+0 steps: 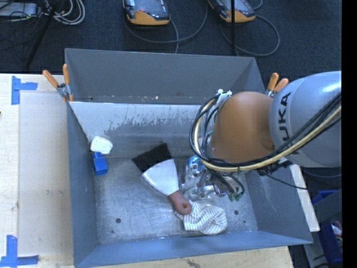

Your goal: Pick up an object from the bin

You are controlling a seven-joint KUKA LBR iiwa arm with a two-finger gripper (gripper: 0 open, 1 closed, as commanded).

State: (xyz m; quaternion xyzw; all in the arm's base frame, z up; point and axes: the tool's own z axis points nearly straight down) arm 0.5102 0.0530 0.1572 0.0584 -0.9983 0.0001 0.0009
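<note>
My gripper point(199, 184) hangs low in the bin's right half, under the arm's orange cover. Just to its left lies a scraper with a white wedge blade point(162, 177) and a reddish-brown handle point(181, 204) that ends in a ring. The handle's end lies right beside the gripper's lower left. A crumpled pale checked cloth point(205, 218) sits directly below the gripper, touching the handle. A flat black piece point(152, 156) lies behind the white blade. Whether anything is held is hidden by the gripper's own body.
A small blue block point(100, 164) with a white lump point(101, 144) behind it rests against the bin's left wall. The arm and its cables cover the bin's right side. Bare floor lies at the front left.
</note>
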